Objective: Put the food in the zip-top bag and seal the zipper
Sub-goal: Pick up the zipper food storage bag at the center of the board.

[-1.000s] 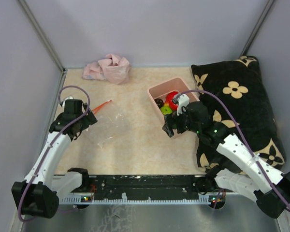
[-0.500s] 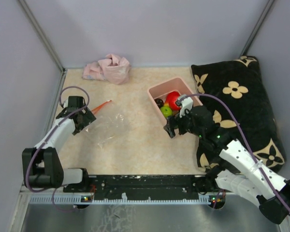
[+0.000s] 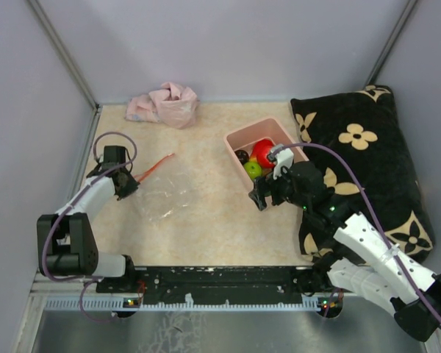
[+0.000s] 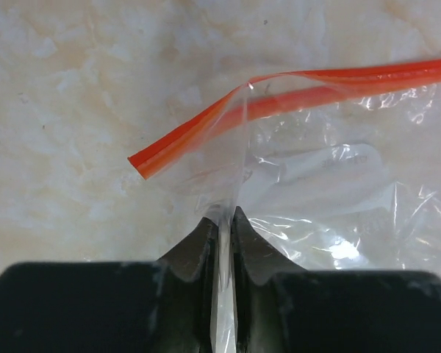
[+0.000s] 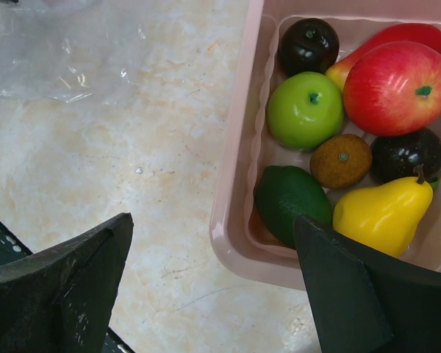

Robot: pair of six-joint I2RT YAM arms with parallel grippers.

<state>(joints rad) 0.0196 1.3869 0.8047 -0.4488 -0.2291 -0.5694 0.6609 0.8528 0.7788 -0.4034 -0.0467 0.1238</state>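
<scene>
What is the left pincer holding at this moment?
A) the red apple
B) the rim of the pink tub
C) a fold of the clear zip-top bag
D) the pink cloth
C: the left wrist view shows the left pincer closed on a thin fold of the clear zip-top bag, just below the end of its red-orange zipper.

Top: high, wide, looking down. Wrists: close, downward. Top, right wrist share tub (image 5: 231, 213).
</scene>
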